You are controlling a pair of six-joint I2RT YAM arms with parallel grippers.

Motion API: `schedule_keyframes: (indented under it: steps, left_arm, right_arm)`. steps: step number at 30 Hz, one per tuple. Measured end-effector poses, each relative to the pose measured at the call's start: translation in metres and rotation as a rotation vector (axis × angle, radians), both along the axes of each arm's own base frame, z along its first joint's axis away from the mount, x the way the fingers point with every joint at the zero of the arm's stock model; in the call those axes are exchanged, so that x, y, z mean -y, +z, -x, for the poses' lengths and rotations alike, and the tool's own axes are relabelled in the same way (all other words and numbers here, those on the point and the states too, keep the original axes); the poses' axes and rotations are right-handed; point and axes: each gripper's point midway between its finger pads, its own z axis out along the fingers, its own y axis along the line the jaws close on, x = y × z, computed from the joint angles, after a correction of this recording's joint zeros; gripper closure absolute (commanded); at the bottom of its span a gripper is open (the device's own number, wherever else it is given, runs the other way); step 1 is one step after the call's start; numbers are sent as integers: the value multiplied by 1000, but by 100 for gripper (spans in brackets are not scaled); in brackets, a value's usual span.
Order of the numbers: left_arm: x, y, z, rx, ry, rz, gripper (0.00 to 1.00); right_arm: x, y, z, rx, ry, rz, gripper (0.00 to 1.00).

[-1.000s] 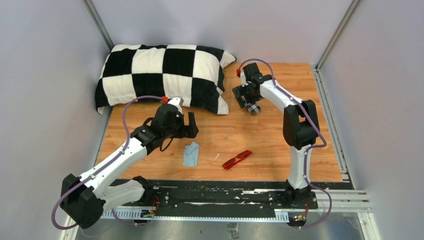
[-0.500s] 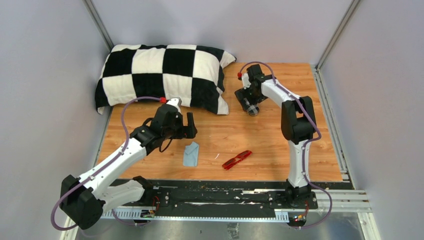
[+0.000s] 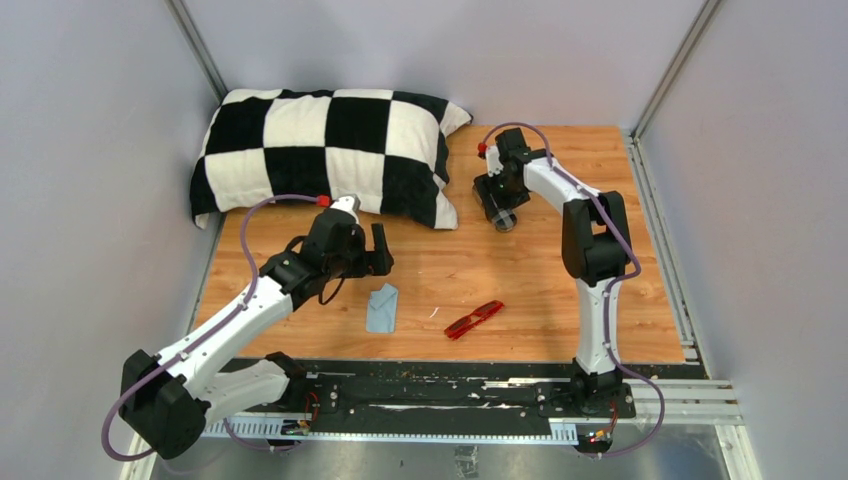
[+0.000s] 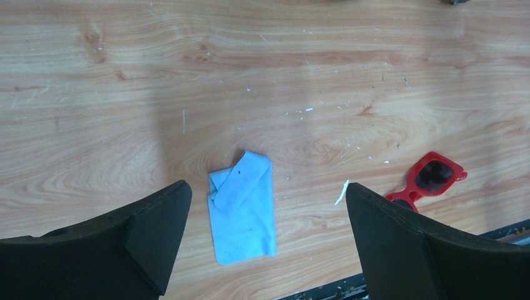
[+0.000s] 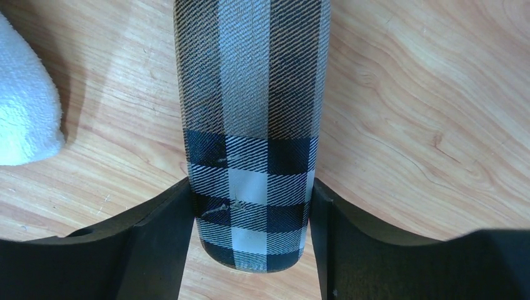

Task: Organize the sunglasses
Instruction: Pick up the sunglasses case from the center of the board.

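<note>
sunglasses place: sunglasses (image 3: 473, 320) lie on the desk (image 3: 560, 290), near-centre, close to the near edge, just right of the cloth (image 3: 381, 308) and apart from it.
sunglasses axis: long axis diagonal, one end near-left, the other far-right; the far-right end points roughly toward the right arm's upright link.
sunglasses look: red frame; one dark lens shows in the left wrist view, the rest is hidden behind a finger.
left arm: reaches from the near-left base out over the left-centre of the desk, elbow low, wrist tipped down toward the desk.
left claw: left claw (image 4: 267, 195) is spread wide and holds nothing; it hovers above the cloth, which shows between the fingers, with the sunglasses beyond the right finger.
right arm: rises from the near-right base, elbow high, forearm running to the far-left, wrist pointing down.
right claw: right claw (image 5: 251, 187) is pinching the case (image 5: 253, 119), one finger against each long side, at one end of the case.
case: plaid, oblong, far-centre of the desk, just right of the pillow's corner; can't tell whether it is lifted or resting.
pillow: checkered pillow (image 3: 320, 150) in the far-left corner, well apart from the sunglasses.
cloth: light blue, folded, flat on the desk.
</note>
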Motion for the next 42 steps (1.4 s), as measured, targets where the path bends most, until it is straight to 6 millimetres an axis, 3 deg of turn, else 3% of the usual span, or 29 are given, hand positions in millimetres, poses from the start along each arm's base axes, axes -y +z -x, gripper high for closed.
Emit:
schedule_keyframes:
  steps: [7, 11, 13, 19, 23, 30, 36, 42]
  left_arm:
    - [-12, 0, 1, 48, 44, -7, 0]
    - [-15, 3, -3, 36, 61, -38, 0]
    - [-10, 6, -8, 21, 53, -44, 0]
    - [28, 18, -16, 12, -49, 91, 0]
    - [59, 36, -22, 48, -115, 252, 0]
    - [115, 93, -23, 137, -340, 582, 0]
    - [143, 114, -20, 135, -479, 754, 0]
    - [161, 128, -29, 116, -551, 965, 7]
  right_arm:
    - [-3, 2, 3, -17, -59, -70, 49]
    - [-4, 7, 32, -62, -140, -183, 57]
    - [-3, 28, 39, -36, -177, -242, 57]
    - [-16, 77, 80, 9, -269, -515, 57]
    - [-31, 96, 109, -6, -283, -693, 57]
    - [-51, 134, 154, -44, -246, -930, 56]
    - [-64, 176, 178, -53, -147, -1100, 55]
    - [-73, 192, 191, -123, -99, -1209, 55]
